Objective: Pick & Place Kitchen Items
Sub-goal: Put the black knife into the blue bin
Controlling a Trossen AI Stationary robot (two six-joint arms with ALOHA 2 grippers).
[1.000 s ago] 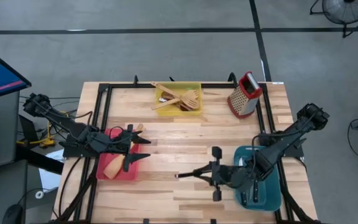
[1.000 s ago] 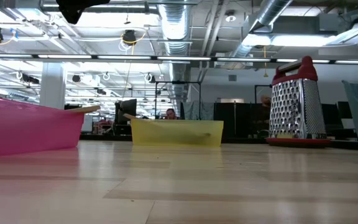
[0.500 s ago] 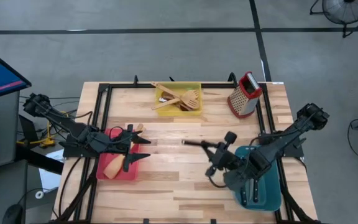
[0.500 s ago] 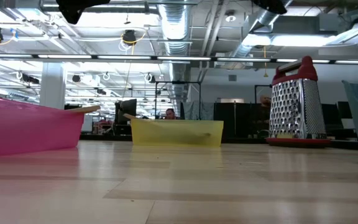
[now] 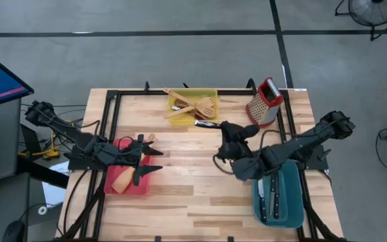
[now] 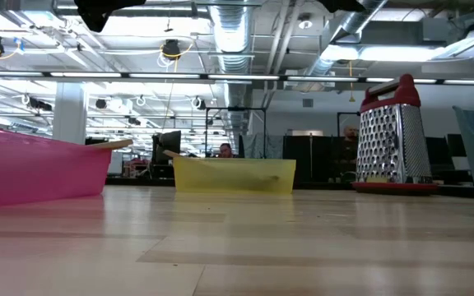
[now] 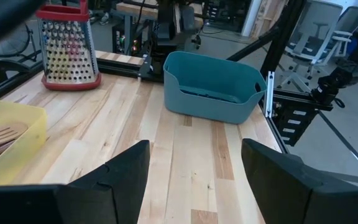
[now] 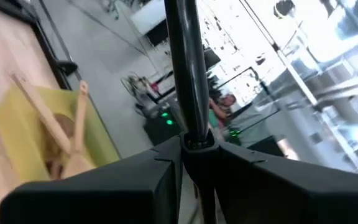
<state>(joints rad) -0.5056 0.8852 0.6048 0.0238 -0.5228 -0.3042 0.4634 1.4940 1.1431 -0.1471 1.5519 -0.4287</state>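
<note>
My left gripper (image 5: 148,158) hangs spread over the red bin (image 5: 142,187), well left of the yellow bin (image 5: 213,94); my right gripper (image 5: 226,127) clamps a knife (image 5: 207,124) at that bin's near-right edge, bare table between.

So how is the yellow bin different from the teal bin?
The yellow bin sits at the table's far edge, while the teal bin sits at the near right corner. The yellow bin holds pale wooden utensils; the teal bin holds black-handled knives. Wooden handles stick out over the yellow bin's rim; the knives lie inside the teal one. Both are rectangular, open-topped bins.
</note>
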